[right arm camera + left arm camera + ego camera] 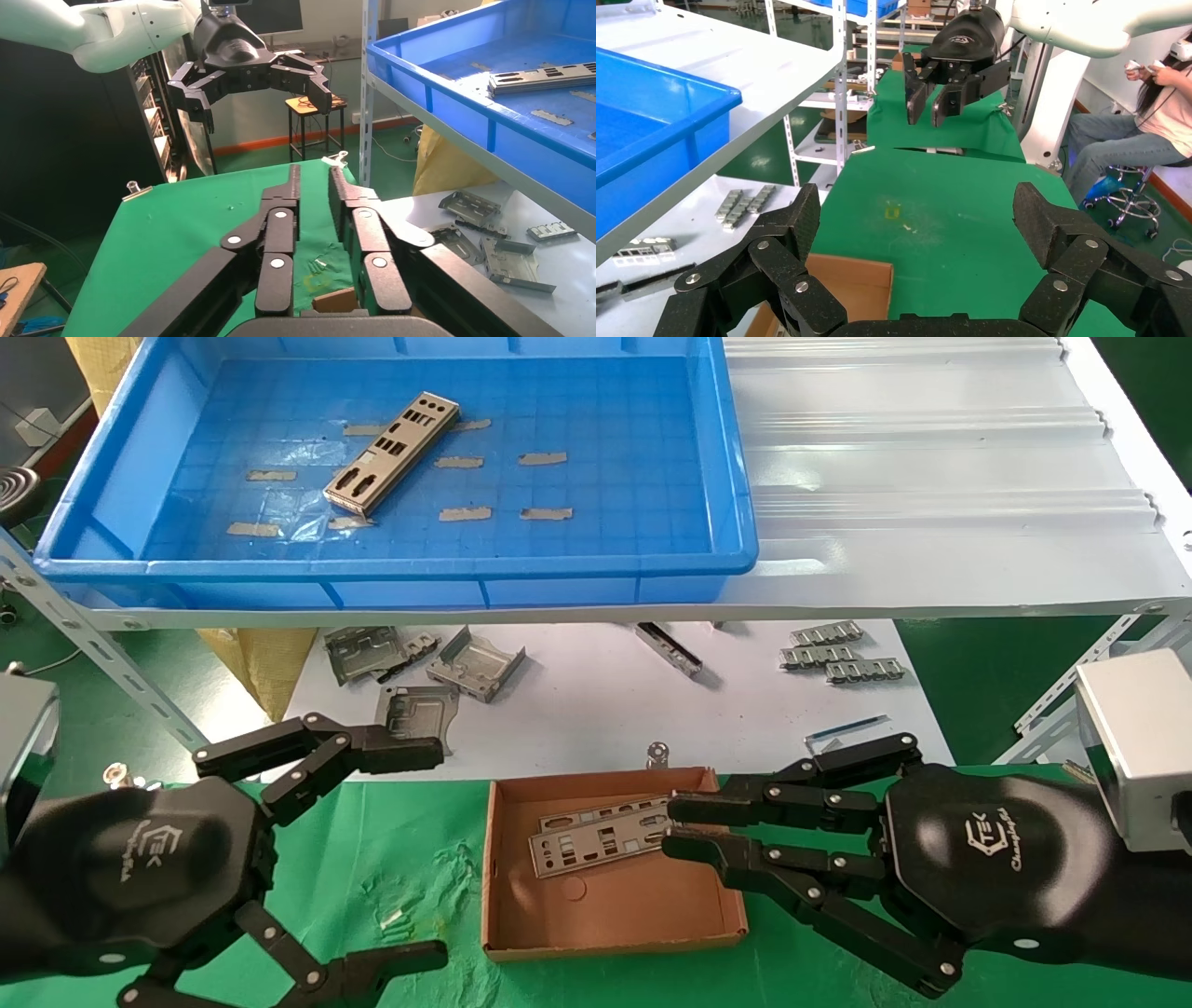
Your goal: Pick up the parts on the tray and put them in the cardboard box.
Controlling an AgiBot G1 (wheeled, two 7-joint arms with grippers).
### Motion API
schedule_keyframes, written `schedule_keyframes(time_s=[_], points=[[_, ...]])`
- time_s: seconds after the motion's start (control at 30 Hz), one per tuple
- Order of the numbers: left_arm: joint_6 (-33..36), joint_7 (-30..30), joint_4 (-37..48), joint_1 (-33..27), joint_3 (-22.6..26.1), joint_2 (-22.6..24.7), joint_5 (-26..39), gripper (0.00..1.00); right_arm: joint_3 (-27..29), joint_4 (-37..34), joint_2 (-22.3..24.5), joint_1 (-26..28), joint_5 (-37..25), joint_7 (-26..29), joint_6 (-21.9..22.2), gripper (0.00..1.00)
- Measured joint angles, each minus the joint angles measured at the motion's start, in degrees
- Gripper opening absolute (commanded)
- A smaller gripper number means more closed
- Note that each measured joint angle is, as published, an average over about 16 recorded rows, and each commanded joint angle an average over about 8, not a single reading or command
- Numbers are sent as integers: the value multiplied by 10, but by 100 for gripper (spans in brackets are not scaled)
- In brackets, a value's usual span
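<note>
Plates [596, 840] in box [521, 933]; one [391, 453] in tray [736, 477]

Right end effector [669, 822] overhangs the cardboard box [610, 905]; tray [400, 581] stands open

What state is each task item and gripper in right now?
Tray: holds one plate, lying flat.
Cardboard box: holds two plates, overlapping.
Right gripper: over the box, nearly closed, empty.
Left gripper: open, empty, beside the box.
</note>
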Motion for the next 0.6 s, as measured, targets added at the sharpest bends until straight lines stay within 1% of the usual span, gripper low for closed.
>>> schedule_keyframes(time_s=[0.6], points=[[0, 0, 0, 0, 0, 0, 0, 100, 0, 0, 0, 0, 0, 0, 0, 0]])
